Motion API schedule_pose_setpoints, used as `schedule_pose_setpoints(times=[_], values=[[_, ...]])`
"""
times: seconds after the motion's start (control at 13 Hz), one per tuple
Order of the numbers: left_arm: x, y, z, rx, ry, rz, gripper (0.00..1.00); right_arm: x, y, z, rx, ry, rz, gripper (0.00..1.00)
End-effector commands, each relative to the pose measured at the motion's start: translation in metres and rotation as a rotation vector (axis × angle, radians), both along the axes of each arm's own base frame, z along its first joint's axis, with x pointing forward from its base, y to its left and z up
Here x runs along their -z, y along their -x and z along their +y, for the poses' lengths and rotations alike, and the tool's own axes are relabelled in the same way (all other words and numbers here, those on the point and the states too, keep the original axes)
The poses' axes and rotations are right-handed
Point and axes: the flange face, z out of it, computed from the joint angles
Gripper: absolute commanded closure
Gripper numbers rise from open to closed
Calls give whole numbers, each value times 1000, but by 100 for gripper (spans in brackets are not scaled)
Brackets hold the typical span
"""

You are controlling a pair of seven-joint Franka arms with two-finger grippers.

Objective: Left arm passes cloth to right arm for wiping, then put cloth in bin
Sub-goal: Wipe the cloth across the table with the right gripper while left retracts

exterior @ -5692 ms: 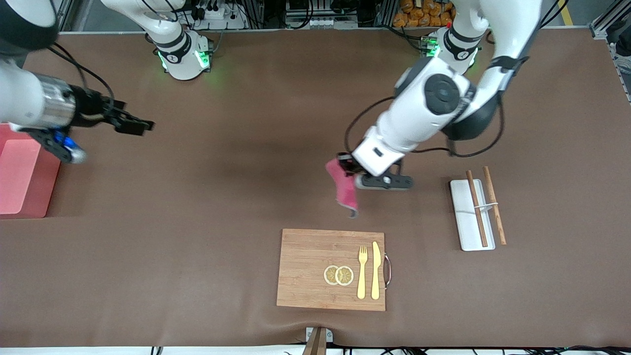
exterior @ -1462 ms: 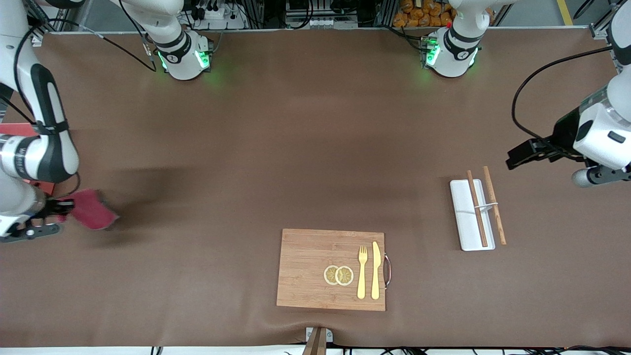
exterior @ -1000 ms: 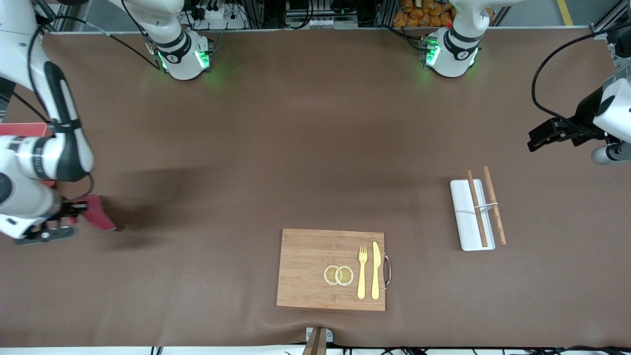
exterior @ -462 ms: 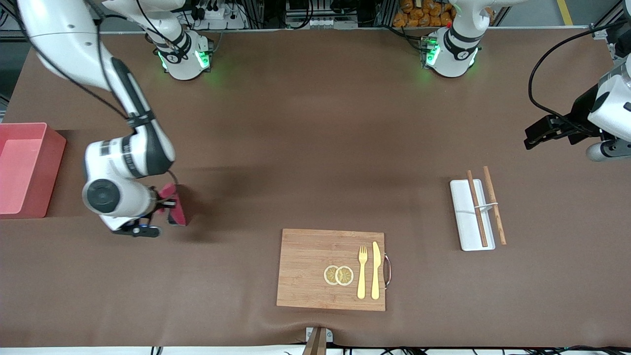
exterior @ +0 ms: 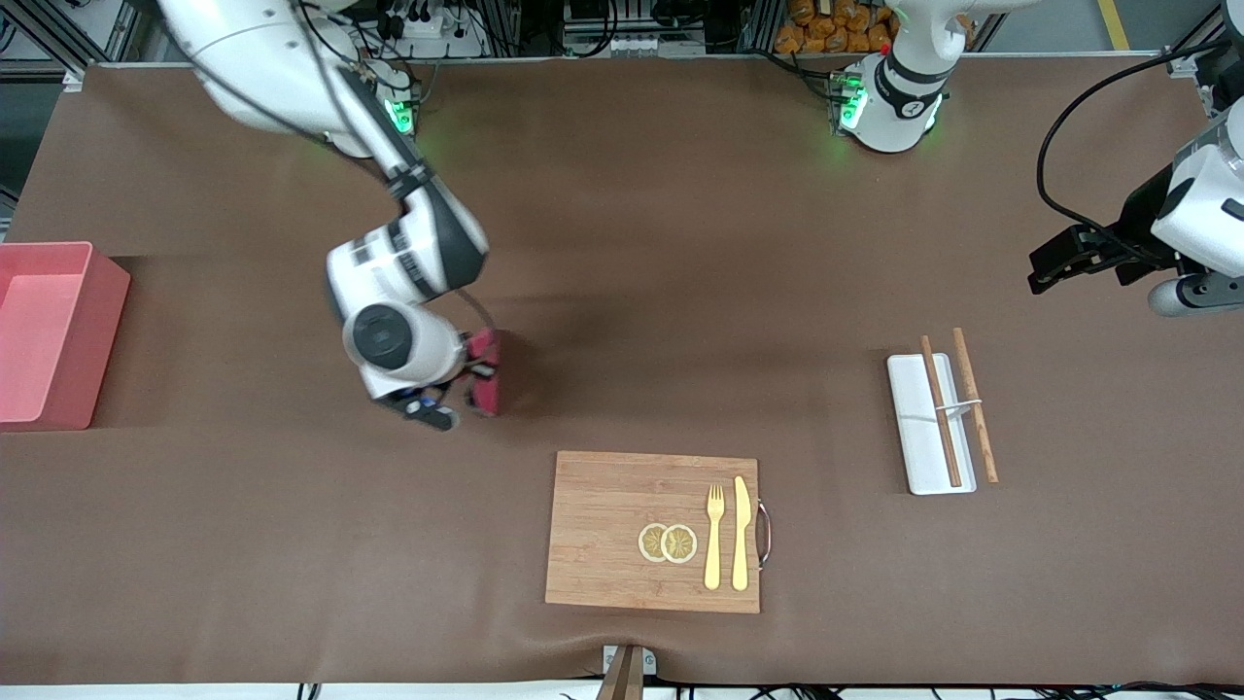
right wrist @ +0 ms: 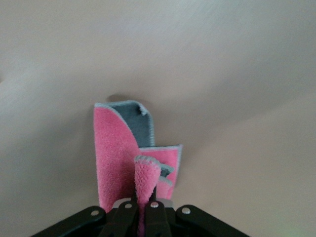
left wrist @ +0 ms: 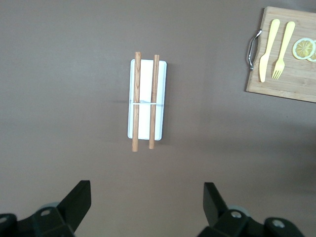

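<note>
Handover: done, by the look of it; the cloth [exterior: 485,374] hangs from the right tool [exterior: 465,381], not the left.
Right tool: pressed together on a pinched fold of the cloth, as the right wrist view [right wrist: 140,170] shows, low over the bare worktop [exterior: 622,253].
Cloth: dangling to the worktop surface near the middle of the worktop, farther from the front camera than the wooden board [exterior: 603,530], and well apart from the bin [exterior: 44,335].
Wiping: judged to be under way, the cloth's lower edge at or just above the surface.
Left tool: spread wide and empty [exterior: 1054,267], waiting over the left arm's end of the worktop, above the white tray [exterior: 914,428] with its two brown sticks [left wrist: 143,101].
Left to do: finish the wipe, then carry the cloth to the bin at the right arm's end of the worktop, which shows empty.
Change from half a second ago: the right arm has swept the cloth away from the bin toward the centre of the worktop; the left arm has barely stirred, and board, tray and bin lie as they were.
</note>
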Motion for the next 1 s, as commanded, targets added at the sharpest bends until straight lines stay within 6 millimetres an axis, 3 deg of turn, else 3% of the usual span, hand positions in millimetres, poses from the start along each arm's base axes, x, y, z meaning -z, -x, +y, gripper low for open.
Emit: schedule_pose_setpoints(times=[0.0,0.15,0.31,0.46,0.77,0.92], values=[[-7,6,-7,24,-8,-14,0,-31,-7,0,82,-53,-2,100],[-6,8,-20,29,-11,-12,0,-59,-21,-42,21,-76,0,100],[-8,9,-17,26,-13,-15,0,-85,-32,-87,-35,-96,11,100],[-11,10,-13,23,-13,-19,0,-106,-35,-119,-106,-81,0,100],[-9,11,-15,23,-14,-15,0,-144,-43,-261,-291,-119,24,100],[-11,13,-14,23,-15,-15,0,-157,-44,-348,-393,-167,-1,100]])
